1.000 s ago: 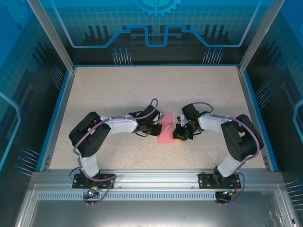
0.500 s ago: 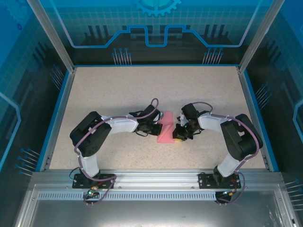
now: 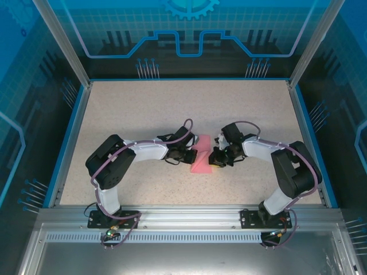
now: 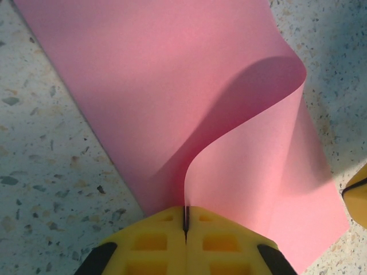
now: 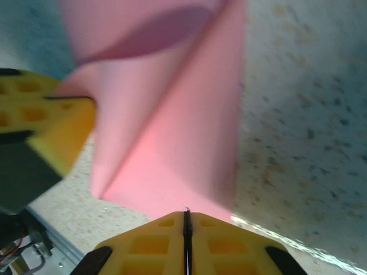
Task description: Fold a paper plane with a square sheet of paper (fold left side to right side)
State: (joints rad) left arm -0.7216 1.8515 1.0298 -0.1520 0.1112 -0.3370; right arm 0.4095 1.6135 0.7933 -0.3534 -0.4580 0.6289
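The square sheet of paper (image 3: 201, 159) is pink-red and lies mid-table between both arms. Its left part is lifted and curls over toward the right (image 4: 246, 97). My left gripper (image 4: 185, 222) is shut on the raised edge, and the thin sheet stands upright out of the closed yellow jaws. It sits at the paper's left side (image 3: 191, 155). My right gripper (image 5: 186, 215) is shut, with its tips at the flat part's near edge (image 5: 172, 149); a grip on the sheet cannot be made out. It sits at the paper's right side (image 3: 214, 158). The left fingers (image 5: 57, 123) show beside the curl.
The speckled beige table (image 3: 143, 109) is bounded by a blue rim (image 3: 69, 143) and transparent walls. Both arm bases stand on the metal rail (image 3: 183, 220) at the near edge.
The right gripper has shifted slightly, and its yellow tips now show less from above. The left gripper keeps its hold and the paper stays curled.
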